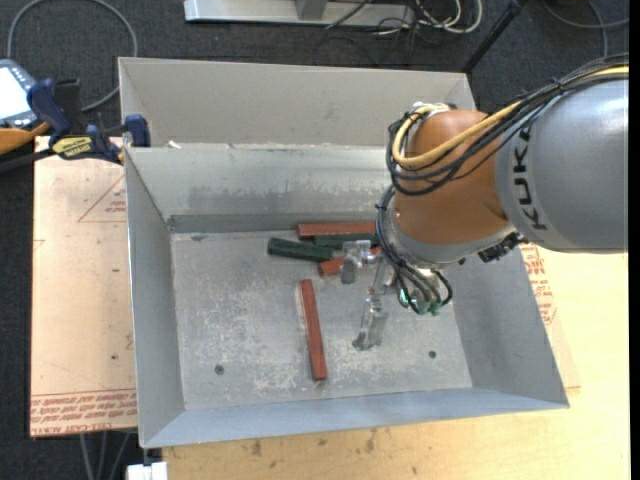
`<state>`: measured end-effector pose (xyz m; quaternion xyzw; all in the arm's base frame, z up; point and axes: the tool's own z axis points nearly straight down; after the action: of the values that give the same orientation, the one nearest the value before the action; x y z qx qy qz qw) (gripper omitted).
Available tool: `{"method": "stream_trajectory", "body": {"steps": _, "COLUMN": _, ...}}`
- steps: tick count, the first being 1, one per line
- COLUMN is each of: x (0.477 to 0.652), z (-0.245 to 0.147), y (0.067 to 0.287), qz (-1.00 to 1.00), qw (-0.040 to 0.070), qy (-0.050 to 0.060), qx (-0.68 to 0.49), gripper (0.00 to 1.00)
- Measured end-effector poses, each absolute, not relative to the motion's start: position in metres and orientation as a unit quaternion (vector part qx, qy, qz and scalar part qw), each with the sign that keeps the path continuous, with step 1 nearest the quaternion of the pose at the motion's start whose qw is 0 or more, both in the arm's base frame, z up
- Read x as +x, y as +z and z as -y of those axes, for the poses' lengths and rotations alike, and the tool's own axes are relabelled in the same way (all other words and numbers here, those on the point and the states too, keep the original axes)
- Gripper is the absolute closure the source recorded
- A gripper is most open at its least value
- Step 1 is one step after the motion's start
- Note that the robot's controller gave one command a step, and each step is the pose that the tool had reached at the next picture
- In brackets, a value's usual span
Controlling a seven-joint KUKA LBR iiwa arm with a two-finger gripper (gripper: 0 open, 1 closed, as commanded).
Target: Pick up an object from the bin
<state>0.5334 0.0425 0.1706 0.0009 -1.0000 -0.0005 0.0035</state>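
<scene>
The end effector (367, 336) hangs right of the red stick (312, 330); opening indeterminate. Stick likely light, rigid: grip mid-length.

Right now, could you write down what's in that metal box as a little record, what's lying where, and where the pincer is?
container: grey metal bin
item 1: red-brown stick, lying lengthwise on the floor near the middle
item 2: second red-brown stick, along the back wall
item 3: dark green stick, just in front of item 2
pincer: low over bare floor, right of item 1 and apart from it
in the pincer: nothing visible
</scene>
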Motion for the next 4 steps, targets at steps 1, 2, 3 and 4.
{"method": "stream_trajectory", "body": {"steps": 1, "x": 0.52, "z": -0.085, "y": 0.068, "qz": 0.918, "qw": 0.001, "qy": -0.001, "qx": 0.395, "gripper": 0.0}}
{"method": "stream_trajectory", "body": {"steps": 2, "x": 0.531, "z": -0.094, "y": 0.102, "qz": 0.914, "qw": -0.003, "qy": 0.0, "qx": 0.405, "gripper": 0.0}}
{"method": "stream_trajectory", "body": {"steps": 3, "x": 0.539, "z": -0.092, "y": 0.1, "qz": 0.849, "qw": -0.002, "qy": -0.001, "qx": 0.528, "gripper": 0.0}}
{"method": "stream_trajectory", "body": {"steps": 4, "x": 0.54, "z": -0.106, "y": 0.069, "qz": 0.802, "qw": 0.0, "qy": -0.001, "qx": 0.598, "gripper": 0.0}}
